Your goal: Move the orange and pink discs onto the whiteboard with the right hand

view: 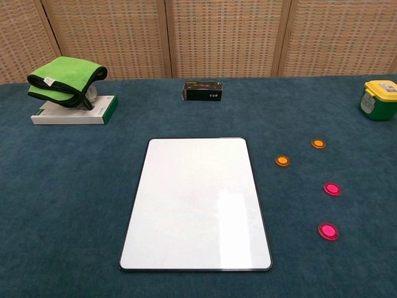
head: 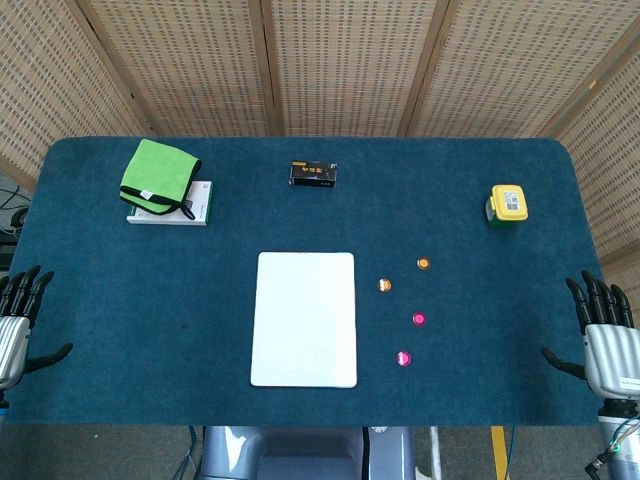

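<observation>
Discs [head: 385, 285] lay flat on cloth right of the bare whiteboard [head: 304, 319], right hand [head: 609, 345] empty, fingers spread, at the edge; thin discs might slip when pinched.

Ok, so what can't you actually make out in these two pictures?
- Left robot hand: head view, cut off by the left edge; absent from the chest view.
- Right robot hand: head view, partly cut by the right edge; also absent from the chest view.
- Black box: its label is too small to read in either view.
- White box: the green cloth lying on it hides most of its top.
- Yellow-lidded tub: chest view, clipped by the right edge.
</observation>
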